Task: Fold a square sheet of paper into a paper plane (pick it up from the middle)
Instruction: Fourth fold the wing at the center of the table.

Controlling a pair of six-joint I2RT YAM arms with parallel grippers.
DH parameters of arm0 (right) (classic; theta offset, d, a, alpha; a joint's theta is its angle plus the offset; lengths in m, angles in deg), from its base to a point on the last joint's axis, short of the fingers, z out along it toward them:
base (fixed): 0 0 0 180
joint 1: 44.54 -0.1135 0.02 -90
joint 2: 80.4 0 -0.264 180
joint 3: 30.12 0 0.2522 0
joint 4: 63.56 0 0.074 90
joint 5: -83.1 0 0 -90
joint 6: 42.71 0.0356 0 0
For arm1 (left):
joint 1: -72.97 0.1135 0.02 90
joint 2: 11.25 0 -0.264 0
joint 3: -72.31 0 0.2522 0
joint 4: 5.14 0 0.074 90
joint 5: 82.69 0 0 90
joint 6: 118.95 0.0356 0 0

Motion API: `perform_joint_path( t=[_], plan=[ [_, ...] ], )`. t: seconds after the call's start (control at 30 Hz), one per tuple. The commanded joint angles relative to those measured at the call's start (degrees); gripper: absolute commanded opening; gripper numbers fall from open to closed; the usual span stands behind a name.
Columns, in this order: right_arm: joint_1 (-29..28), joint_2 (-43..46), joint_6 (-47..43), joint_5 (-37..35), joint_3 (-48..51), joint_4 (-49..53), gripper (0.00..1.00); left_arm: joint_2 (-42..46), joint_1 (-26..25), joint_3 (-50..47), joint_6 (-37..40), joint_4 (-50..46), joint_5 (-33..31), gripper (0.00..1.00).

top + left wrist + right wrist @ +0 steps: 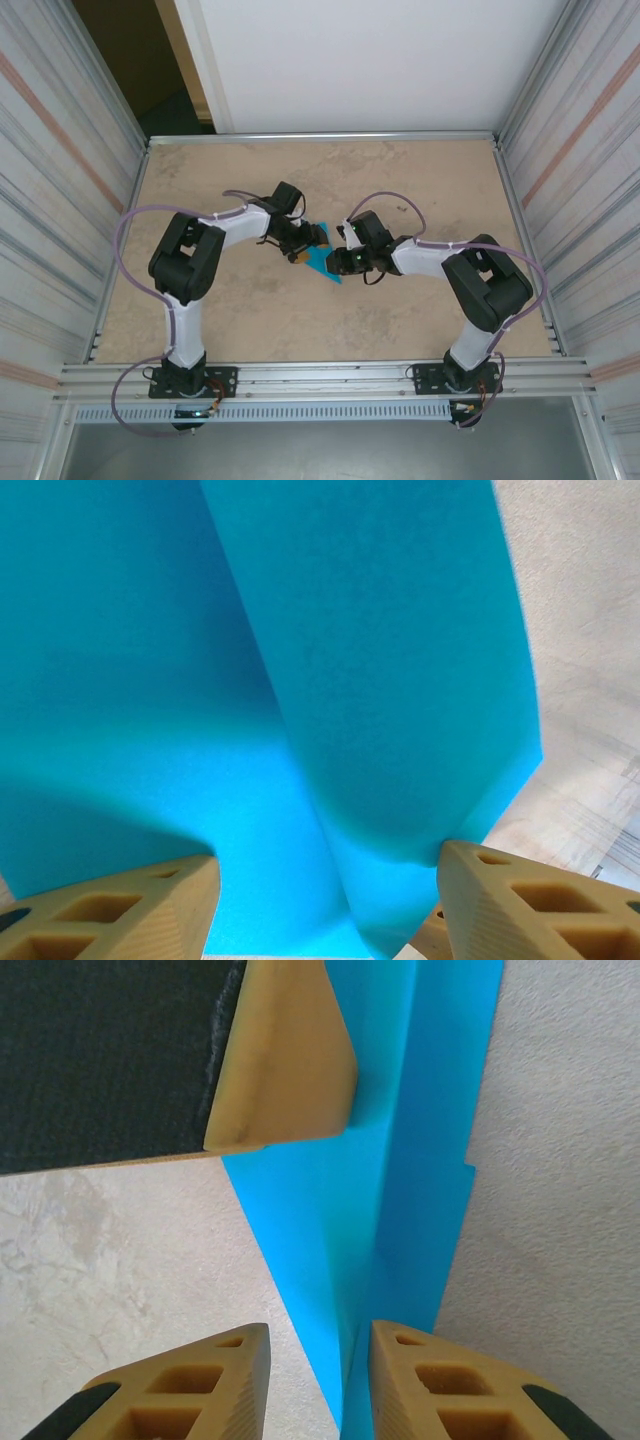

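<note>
Item: thin teal-blue square sheet of paper (322, 262), now partly folded into a narrower creased shape. It lies on the beige, stone-patterned table (420, 180) at the centre of the top view, between the two arm tips. Left gripper (305, 243): tan ribbed fingers at the upper left edge of the paper. In its wrist view the jaws stand wide apart at the bottom of the frame, unclenched, with a raised flap of the paper (380, 680) running up between them and brushing the right-hand finger. Right gripper (340, 262): at the paper's lower right edge. In its wrist view the jaws are narrowed but not clamped. The upright crease (400, 1210) passes between them, close against the right-hand finger, and bare table shows on the other side. One finger (285, 1070) of the left gripper rests on the paper at the upper left of that frame. Step in hand, by my reading: a later lengthwise fold, with the flap lifted and the paper already narrowed to a point. Next move calls for pressing the flap flat along the crease while one finger pins the sheet so it cannot slide.
</note>
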State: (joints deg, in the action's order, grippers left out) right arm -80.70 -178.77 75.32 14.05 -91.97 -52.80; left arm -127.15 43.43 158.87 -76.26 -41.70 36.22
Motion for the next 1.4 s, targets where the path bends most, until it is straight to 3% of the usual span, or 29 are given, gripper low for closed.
perform_joint_path(
  t=[0.0, 0.77, 1.37],
  plan=[
    [-0.5, -0.7, -0.1, -1.3, 0.5, -1.2, 0.3, -10.4, 0.2, -5.3, -0.8, -10.5, -8.5, 0.63],
    [-0.2, -3.3, -1.4, -1.1, 0.7, -3.2, 0.22, -11.9, 0.8, -5.6, -1.2, -9.7, -6.3, 0.63],
    [1.8, -4.0, -1.8, 3.2, 1.8, -5.1, 0.06, -11.0, 0.9, -6.3, -1.3, -9.0, -5.8, 0.63]
  ],
)
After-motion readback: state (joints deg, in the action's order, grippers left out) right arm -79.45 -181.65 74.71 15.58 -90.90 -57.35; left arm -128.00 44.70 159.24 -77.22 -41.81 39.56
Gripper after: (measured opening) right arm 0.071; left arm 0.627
